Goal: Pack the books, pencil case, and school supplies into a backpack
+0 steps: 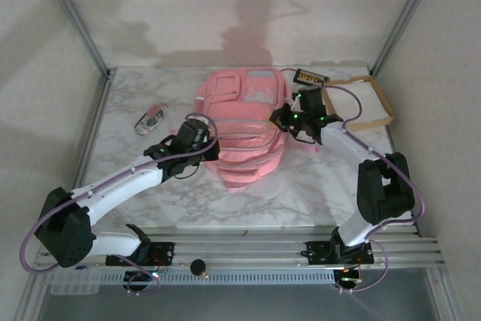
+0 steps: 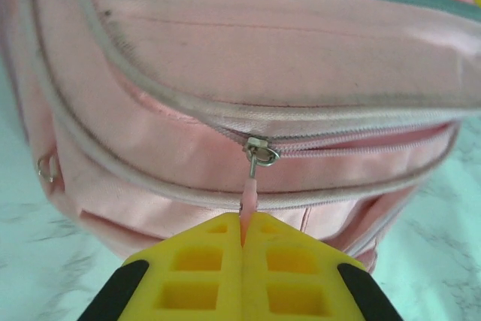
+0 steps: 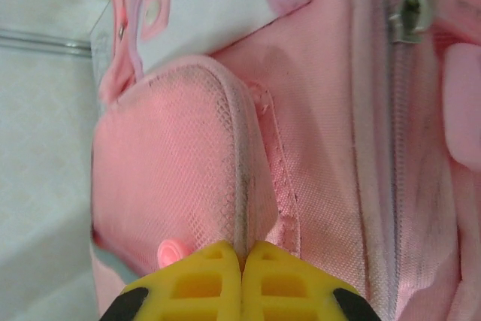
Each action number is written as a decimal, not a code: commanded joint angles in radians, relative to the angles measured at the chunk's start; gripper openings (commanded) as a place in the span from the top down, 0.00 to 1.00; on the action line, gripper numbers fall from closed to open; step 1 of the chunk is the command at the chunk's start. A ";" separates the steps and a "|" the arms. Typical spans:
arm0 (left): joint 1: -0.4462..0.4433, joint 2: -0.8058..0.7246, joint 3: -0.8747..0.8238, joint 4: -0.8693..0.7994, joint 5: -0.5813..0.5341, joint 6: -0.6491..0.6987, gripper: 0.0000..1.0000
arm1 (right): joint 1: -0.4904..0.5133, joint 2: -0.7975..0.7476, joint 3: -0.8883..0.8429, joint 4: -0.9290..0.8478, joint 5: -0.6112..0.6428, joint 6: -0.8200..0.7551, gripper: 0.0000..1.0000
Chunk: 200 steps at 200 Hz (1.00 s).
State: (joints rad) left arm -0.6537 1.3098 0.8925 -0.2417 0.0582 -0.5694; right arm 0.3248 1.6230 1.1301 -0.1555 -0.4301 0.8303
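At my remote station, both arms work the pink backpack [image 1: 244,122], which lies flat at the middle of the marble bench [image 1: 143,167], front pockets upward. The left pincer [image 2: 242,234] is clenched on the thin pink zip pull [image 2: 248,199] that hangs from the metal slider [image 2: 260,152]. The right pincer [image 3: 242,257] is clamped shut on what looks like the bound edge of the mesh side pocket [image 3: 173,171], on the bag's right flank.

I judge the bag to be soft and puffy. It is light for its bulk, it sags wherever it is not held, and it would likely slide on the smooth stone if the zip were pulled with no opposing hold. The pull tab is narrow and limp, so it has to be drawn along the line of the zipper teeth rather than yanked across them. The stitched seams and piping are the firmest places to take hold. The mesh stretches and could snag on a fingertip.

The striped pencil case [image 1: 151,117] waits to the left of the bag, well apart from it. A brown tray [image 1: 382,107] with a white inside sits at the right rear corner. Just right of the bag's rear end lies a small dark item with orange marks [image 1: 310,77], too small for me to identify.

The polished bench is white marble with grey veins. Pale walls and slanted metal posts [image 1: 75,16] enclose it, and a ribbed rail [image 1: 248,249] along the near edge carries the arm bases.
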 commanded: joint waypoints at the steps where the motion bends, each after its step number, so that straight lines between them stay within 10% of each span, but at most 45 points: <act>1: -0.027 0.063 0.007 -0.009 -0.037 -0.047 1.00 | -0.038 0.035 0.082 0.014 0.055 -0.069 1.00; 39: -0.038 0.127 0.069 -0.012 -0.078 -0.039 1.00 | -0.038 -0.044 -0.001 -0.049 0.041 -0.080 0.47; 61: -0.039 0.137 0.062 -0.006 -0.064 -0.039 1.00 | -0.029 -0.122 -0.139 0.023 -0.007 -0.003 0.37; 114: -0.041 0.137 0.051 -0.007 -0.071 -0.039 1.00 | 0.107 -0.122 -0.228 0.252 -0.057 0.191 0.32; 200: -0.041 0.131 0.072 -0.036 -0.105 -0.021 1.00 | 0.169 -0.127 -0.108 0.145 0.033 0.198 0.49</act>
State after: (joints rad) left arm -0.6884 1.4414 0.9356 -0.2394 -0.0193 -0.5983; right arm 0.4763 1.5242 0.9707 -0.0101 -0.4377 1.0306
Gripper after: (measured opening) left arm 0.058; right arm 0.491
